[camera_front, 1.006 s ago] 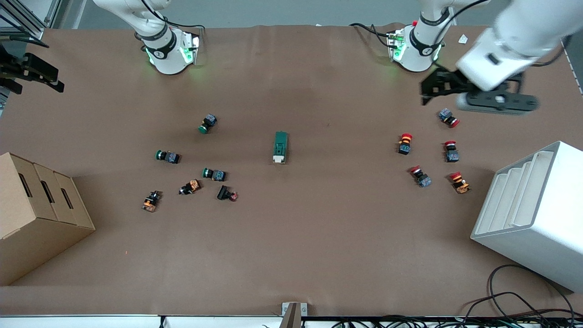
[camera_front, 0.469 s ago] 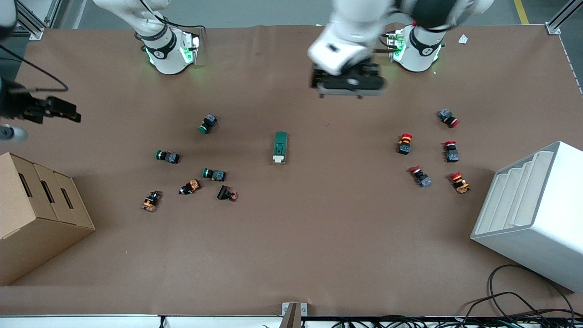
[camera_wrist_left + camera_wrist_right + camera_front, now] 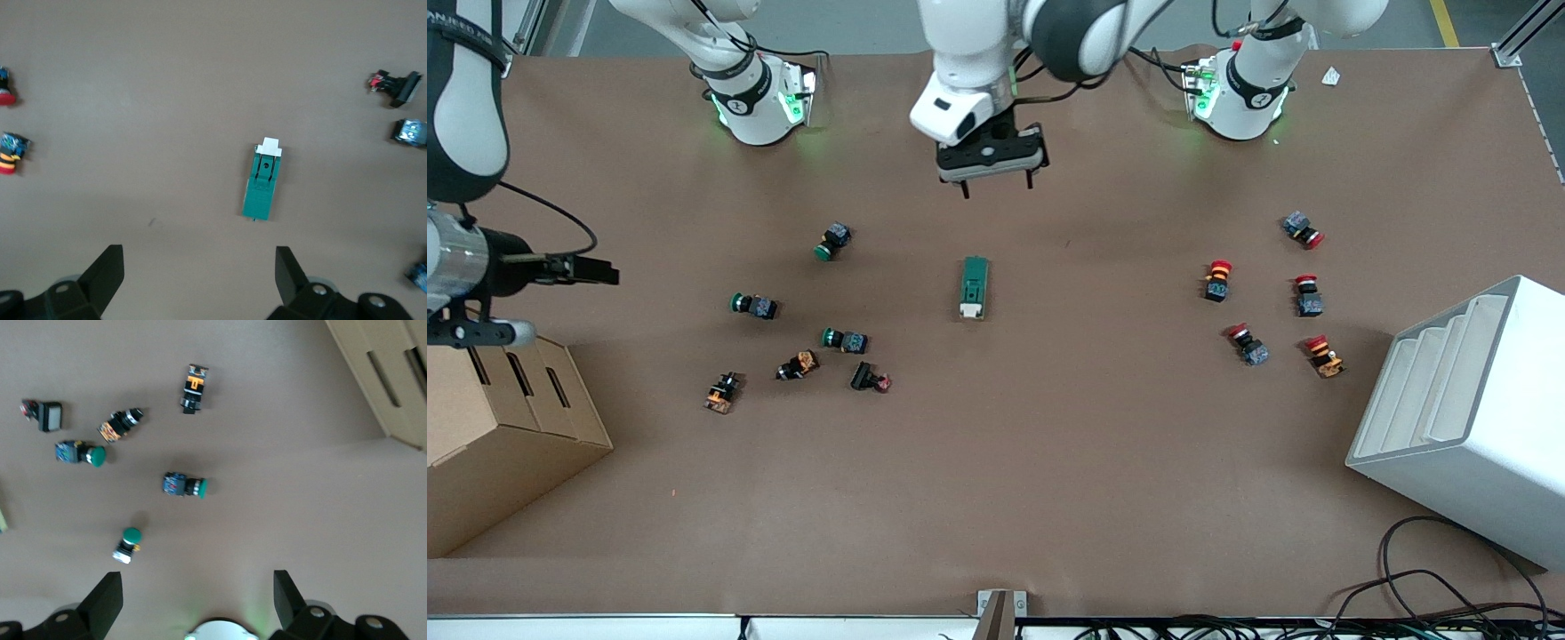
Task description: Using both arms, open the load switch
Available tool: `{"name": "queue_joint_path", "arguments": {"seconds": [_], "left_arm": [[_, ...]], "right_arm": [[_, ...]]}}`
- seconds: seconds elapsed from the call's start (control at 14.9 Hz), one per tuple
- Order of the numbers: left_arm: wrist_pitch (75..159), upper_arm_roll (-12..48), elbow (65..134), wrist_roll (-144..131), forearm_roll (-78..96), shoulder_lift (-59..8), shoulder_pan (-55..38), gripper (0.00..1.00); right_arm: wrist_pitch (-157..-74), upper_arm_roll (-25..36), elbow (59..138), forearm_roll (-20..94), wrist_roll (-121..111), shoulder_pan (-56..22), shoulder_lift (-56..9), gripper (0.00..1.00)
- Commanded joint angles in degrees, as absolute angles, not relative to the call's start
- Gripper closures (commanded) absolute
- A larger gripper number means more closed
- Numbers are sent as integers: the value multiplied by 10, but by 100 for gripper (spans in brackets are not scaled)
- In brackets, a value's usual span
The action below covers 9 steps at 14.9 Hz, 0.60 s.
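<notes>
The load switch (image 3: 975, 287) lies flat in the middle of the brown counter (image 3: 1049, 462), its white toggle end turned toward the front camera, nothing touching it. Toward the right arm's end from the switch, a loose cluster of buttons: three green-capped ones (image 3: 843, 339), two orange-bodied ones (image 3: 797, 364) and a black one (image 3: 869, 378), all lying on their sides, with a cardboard box (image 3: 507, 427) at the counter's edge past them. Toward the left arm's end from the switch, five red-capped buttons (image 3: 1217, 279) sit scattered, and a white stepped bin (image 3: 1467, 418) stands nearer the camera than they do.

Up above, the left pincer (image 3: 996, 182) hangs over bare counter, between the switch and the arm bases, fingers spread wide and holding nothing; its wrist view looks straight down on the switch (image 3: 263, 180), framed between the two black fingers (image 3: 107, 273). The right pincer (image 3: 591, 269) is up over the counter's edge above the cardboard box, well apart from the switch, and its wrist view shows its fingers (image 3: 107, 600) parted and empty, green-capped buttons (image 3: 183, 485) below.
</notes>
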<state>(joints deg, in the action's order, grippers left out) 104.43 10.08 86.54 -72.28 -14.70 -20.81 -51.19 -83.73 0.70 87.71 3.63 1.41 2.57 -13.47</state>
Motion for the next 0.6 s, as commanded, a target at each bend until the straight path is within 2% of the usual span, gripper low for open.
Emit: {"name": "queue_joint_path", "arguments": {"seconds": [0.0,0.27,0.54], "left_arm": [[1075,95,863,-835,-207,-259,-568,0],[1123,95,876,-1001,-323,-329,-622,0],[1199,98,943,-1138,-524,-371,-642,0]], "right_arm": [[-842,0,871,47,157,-16,-155,0],[-869,-1,871,51,403,-104,-185,0],[-923,-1,868,79,609,-180,-237,0]]}}
